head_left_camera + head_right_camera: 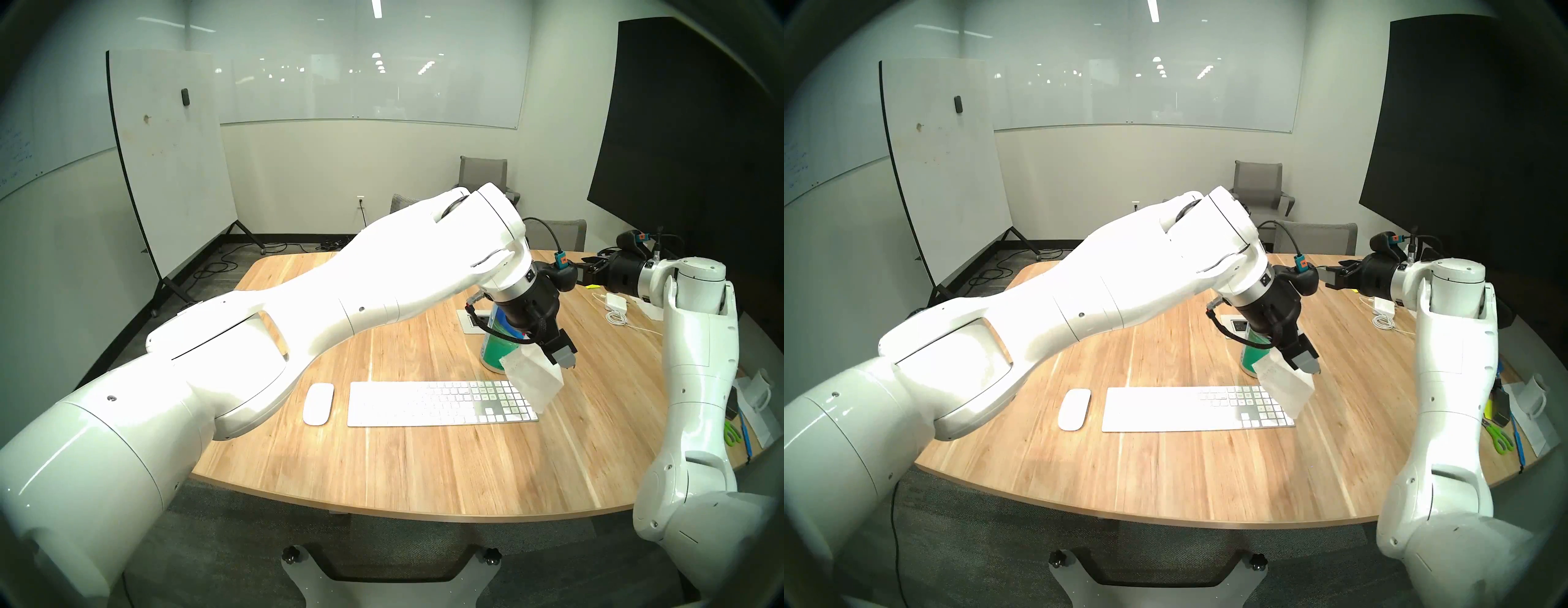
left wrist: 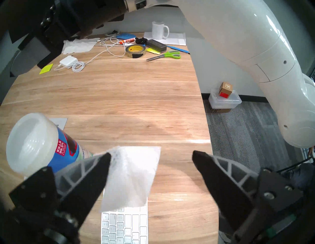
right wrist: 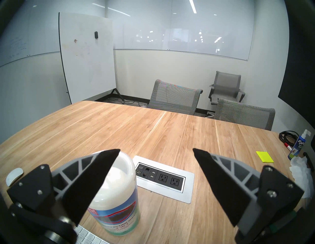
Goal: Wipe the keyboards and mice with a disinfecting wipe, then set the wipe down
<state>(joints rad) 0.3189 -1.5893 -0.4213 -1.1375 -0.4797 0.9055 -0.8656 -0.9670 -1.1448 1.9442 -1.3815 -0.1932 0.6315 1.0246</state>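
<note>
Our two arms are glossy white, built of thick rounded shells with thin dark seam lines and small dark screws set into them. Each ends in a silver ring and a black wrist housing. The left gripper (image 2: 151,157) and right gripper (image 3: 156,154) look alike: black wedge-shaped fingers (image 2: 95,172) backed by grey triangular ribbing, bolted to black plates with silver screws. Black cables with orange-and-teal connectors loop over both wrists.

Limp white wipe (image 1: 535,379) over white keyboard (image 1: 437,403) right end; glossy mouse (image 1: 318,403) left.
</note>
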